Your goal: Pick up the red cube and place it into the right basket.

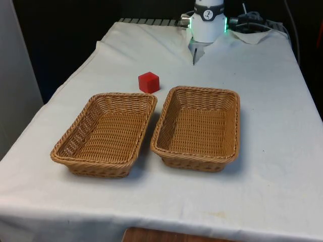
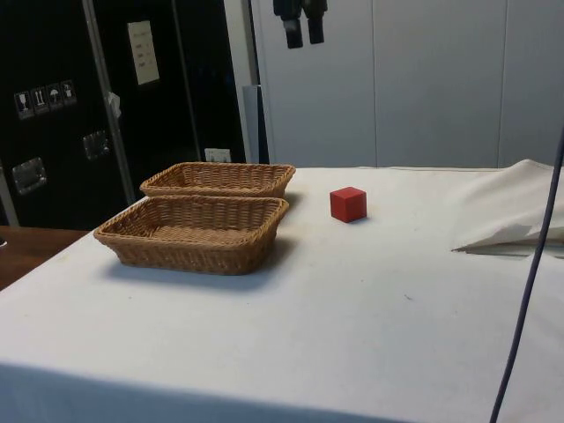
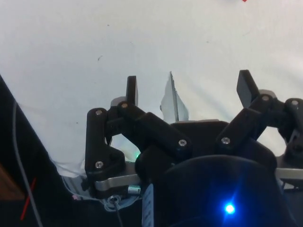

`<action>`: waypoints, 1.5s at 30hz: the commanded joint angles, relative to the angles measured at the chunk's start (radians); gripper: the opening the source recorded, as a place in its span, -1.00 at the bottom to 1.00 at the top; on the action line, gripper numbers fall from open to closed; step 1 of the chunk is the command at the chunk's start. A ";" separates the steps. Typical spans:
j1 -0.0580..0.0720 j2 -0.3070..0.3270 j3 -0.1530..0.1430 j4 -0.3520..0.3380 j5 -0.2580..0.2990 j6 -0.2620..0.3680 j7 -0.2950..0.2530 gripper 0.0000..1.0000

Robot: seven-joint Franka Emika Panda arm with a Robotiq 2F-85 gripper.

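Red cube [image 1: 149,82]: small, solid red, resting flat on the white-clothed counter [image 1: 272,101], just beyond the far rims of the two baskets and nearest the gap between them. Right basket [image 1: 197,128]: rectangular, tan woven wicker, upright and empty, on the front view's right, side by side with its matching left basket [image 1: 105,132], the far corners almost touching.

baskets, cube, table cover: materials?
Baskets: woven wicker or rattan by the look, tan, with visible weave and braided rims. Red cube: matte and uniform with crisp edges, maybe painted wood or plastic; can't tell. Cover: white cloth, creased and folded at the far end.
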 commanded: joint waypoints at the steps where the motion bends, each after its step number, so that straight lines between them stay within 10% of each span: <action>1: -0.006 -0.011 0.001 -0.022 -0.016 0.024 0.011 1.00; 45: -0.023 0.093 -0.123 -0.290 -0.065 0.435 0.095 1.00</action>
